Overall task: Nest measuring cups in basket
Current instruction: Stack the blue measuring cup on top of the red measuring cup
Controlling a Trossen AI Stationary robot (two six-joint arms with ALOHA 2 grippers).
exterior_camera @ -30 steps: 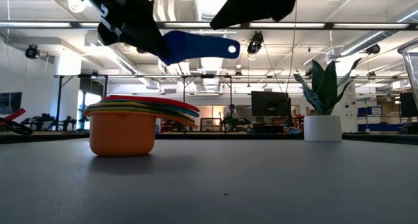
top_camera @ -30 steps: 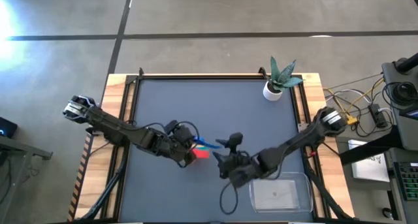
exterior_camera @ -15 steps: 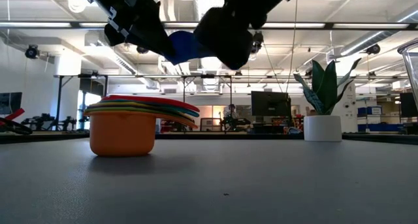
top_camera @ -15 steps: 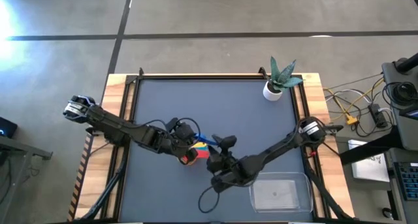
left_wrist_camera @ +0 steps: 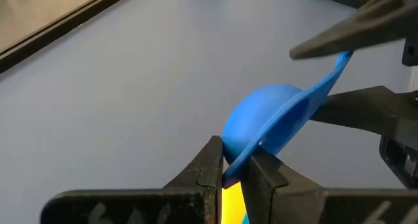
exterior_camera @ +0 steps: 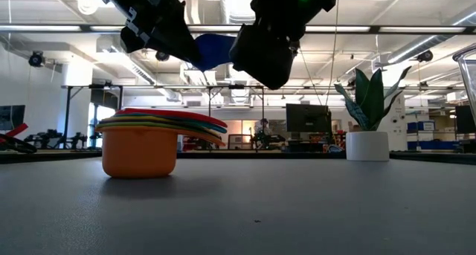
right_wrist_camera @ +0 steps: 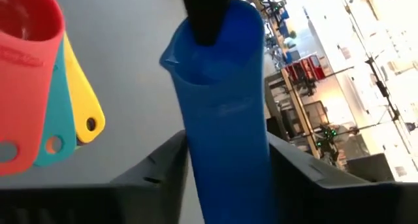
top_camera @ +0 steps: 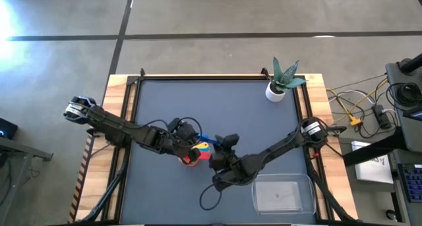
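You have the blue measuring cup (left_wrist_camera: 274, 116) up in the air above the table (top_camera: 264, 127), pinched at its rim by the left gripper (left_wrist_camera: 234, 166), whose two fingers are pressed onto it from either side. The right gripper (right_wrist_camera: 225, 160) has its fingers spread on either side of the cup's flat handle; you cannot tell from the wrist view whether the pads touch it. From above, the two grippers meet near the middle of the table, a little toward the front, with the cup between them.

Just below the held cup, the remaining measuring cups (exterior_camera: 145, 140) sit stacked on the table, orange at the bottom and red on top, their handles fanned to one side. The basket (top_camera: 280, 195) lies at the front right corner of the table, apart from the stack. Farther back, a white plant pot (top_camera: 275, 91) stands at the far right corner
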